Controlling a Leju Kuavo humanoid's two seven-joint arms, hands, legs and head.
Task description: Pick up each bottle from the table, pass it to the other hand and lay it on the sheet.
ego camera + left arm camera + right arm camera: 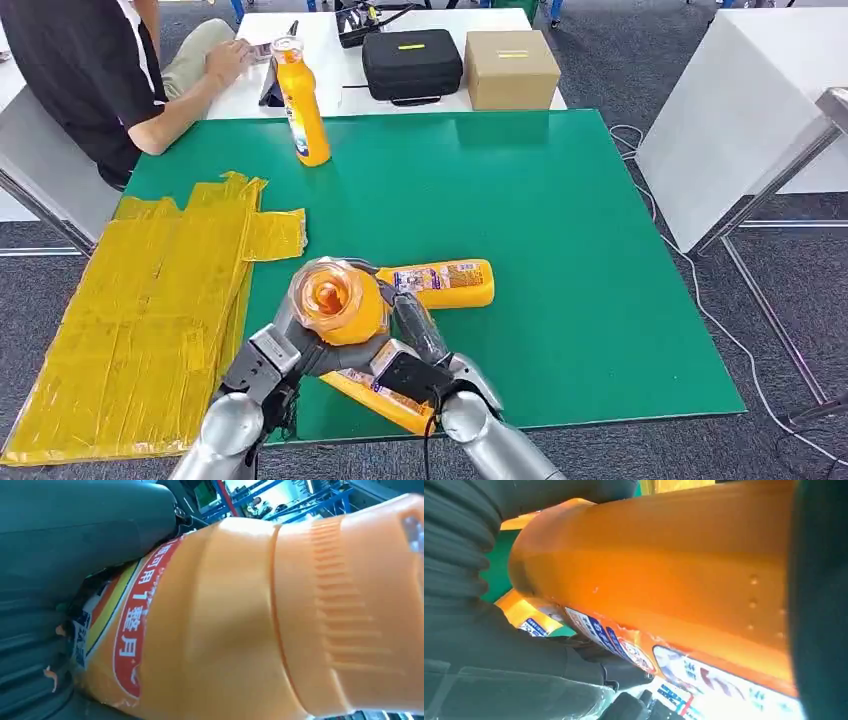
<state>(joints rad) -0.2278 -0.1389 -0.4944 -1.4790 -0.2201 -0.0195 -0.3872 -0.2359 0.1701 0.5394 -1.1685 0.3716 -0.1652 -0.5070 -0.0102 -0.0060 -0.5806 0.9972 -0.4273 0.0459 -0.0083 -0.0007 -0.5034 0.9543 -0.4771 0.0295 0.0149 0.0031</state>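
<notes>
— Where is the orange bottle (338,300) held?
— Between both hands, left hand (268,362) and right hand (418,368), above the green table's (560,250) near edge.
— And nearby?
— The yellow sheet (150,310) lies just left; a lying bottle (440,283) just right.

Held bottle (210,630), red label band: white Chinese characters are seen in the left wrist view, "用1整月" being readable.
Held bottle, lower label: blue and red print is seen in the right wrist view, too blurred to be read.
Lying bottle (445,283), label: print too small to be read.
Standing bottle (303,105), label: unreadable.
</notes>
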